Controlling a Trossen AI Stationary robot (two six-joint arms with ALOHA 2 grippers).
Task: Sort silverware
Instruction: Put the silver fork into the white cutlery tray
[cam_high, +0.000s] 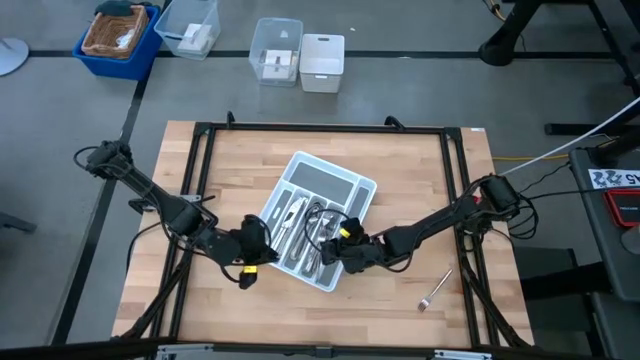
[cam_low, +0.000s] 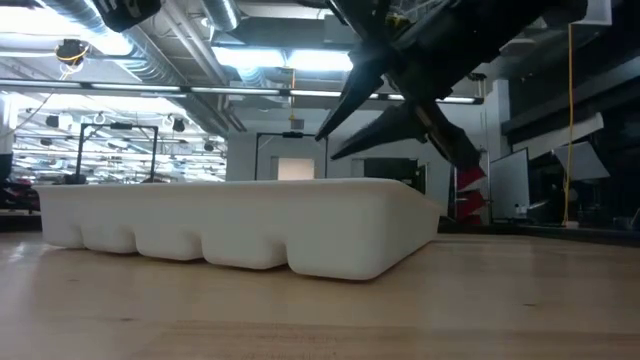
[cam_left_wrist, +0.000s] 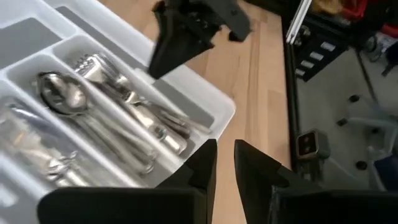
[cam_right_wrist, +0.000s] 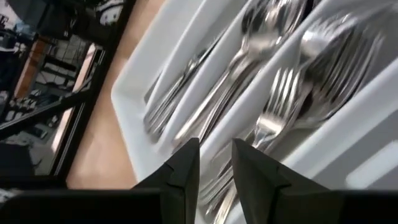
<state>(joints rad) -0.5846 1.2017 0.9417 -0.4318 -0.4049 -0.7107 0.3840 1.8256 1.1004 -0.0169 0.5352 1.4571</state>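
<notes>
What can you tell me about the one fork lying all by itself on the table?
The lone fork is small, slim and shiny silver, like metal. It lies flat on the bare wooden table, slanted, with its wider end toward the table's front edge. It sits apart from the light grey tray, off to the right of it and past the right gripper. Nothing touches it. It is too small to make out its prongs.

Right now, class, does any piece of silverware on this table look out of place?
Yes. One small shiny silver fork lies alone on the bare wooden table, near its right edge, apart from the light grey compartmented plastic tray that holds the other cutlery.
</notes>
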